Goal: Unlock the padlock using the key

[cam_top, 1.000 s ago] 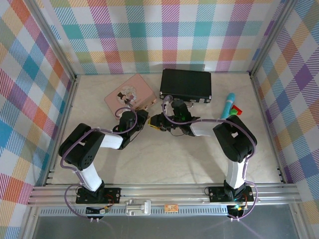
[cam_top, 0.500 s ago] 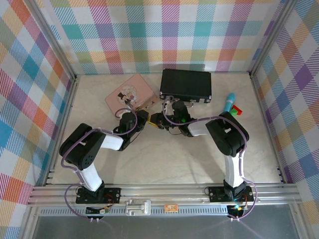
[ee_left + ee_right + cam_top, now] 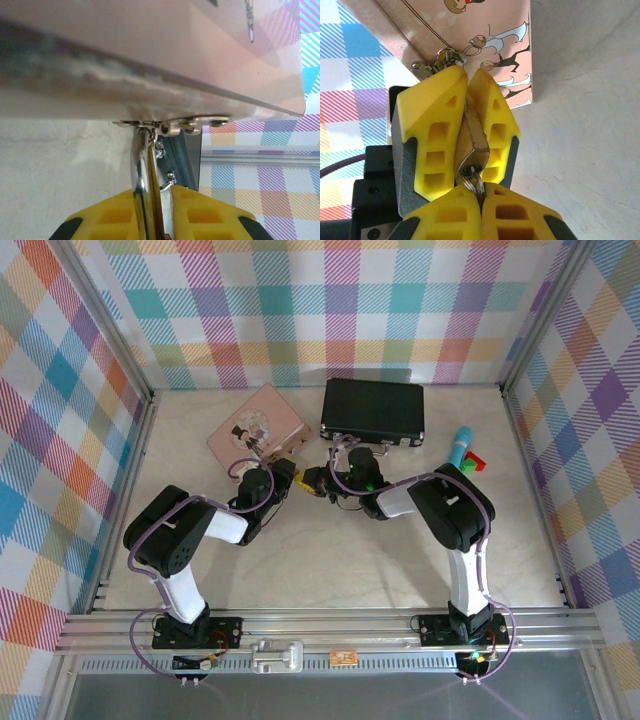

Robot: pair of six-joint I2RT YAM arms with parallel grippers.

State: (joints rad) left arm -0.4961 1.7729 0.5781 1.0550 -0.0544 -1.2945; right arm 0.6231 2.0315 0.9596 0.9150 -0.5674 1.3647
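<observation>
The small brass padlock (image 3: 471, 131) sits pinched between the yellow fingers (image 3: 432, 120) of my left gripper (image 3: 468, 80), just below the pink tin's (image 3: 470, 35) clasp. In the left wrist view the padlock (image 3: 145, 195) appears edge-on in my left gripper (image 3: 162, 205), its shackle running up to the clasp (image 3: 170, 122). My right gripper (image 3: 481, 194) is shut on the silvery key (image 3: 479, 181), which sits at the padlock's bottom end. From above, both grippers meet tip to tip: left gripper (image 3: 288, 481), right gripper (image 3: 320, 482), padlock (image 3: 304, 483) between.
The pink tin (image 3: 257, 427) lies behind the left gripper, tilted. A black case (image 3: 373, 410) stands at the back centre. A teal cylinder (image 3: 462, 447) and a red and green block (image 3: 474, 463) lie at the right. Plaid walls enclose the table.
My right gripper has closed onto the key at the padlock. My right gripper and the pink tin have shifted slightly toward the back.
</observation>
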